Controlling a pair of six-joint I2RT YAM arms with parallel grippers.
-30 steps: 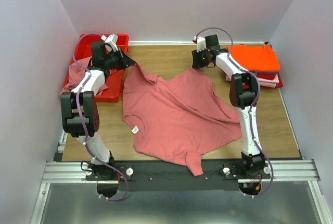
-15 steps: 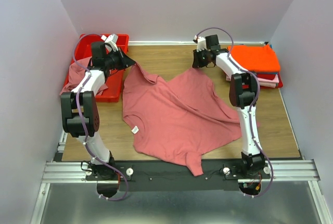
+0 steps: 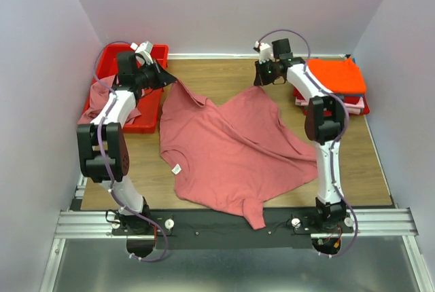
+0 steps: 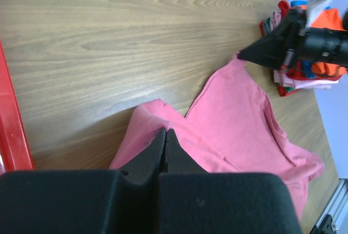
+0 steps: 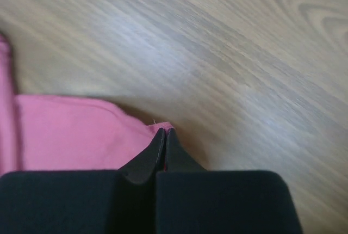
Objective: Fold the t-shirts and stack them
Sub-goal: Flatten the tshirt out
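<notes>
A large dusty rose t-shirt [image 3: 228,149] lies rumpled across the middle of the wooden table, its white neck tag [image 3: 176,168] at the left. My left gripper [image 3: 171,83] is shut on the shirt's far left corner [image 4: 157,122]. At the far right corner [image 5: 163,128] my right gripper [image 3: 260,83] is shut on the hem. Both pinched corners are lifted slightly off the wood. An orange t-shirt [image 3: 332,75] tops a folded stack at the right.
A red bin [image 3: 151,53] at the far left holds more pink cloth [image 3: 102,95] hanging over its side. The folded stack [image 4: 304,73] sits on a red base near the right wall. White walls close in the table on three sides.
My right gripper has closed on the shirt's far right corner and lifted it a little toward the back. The left gripper keeps its hold and has hardly moved.
</notes>
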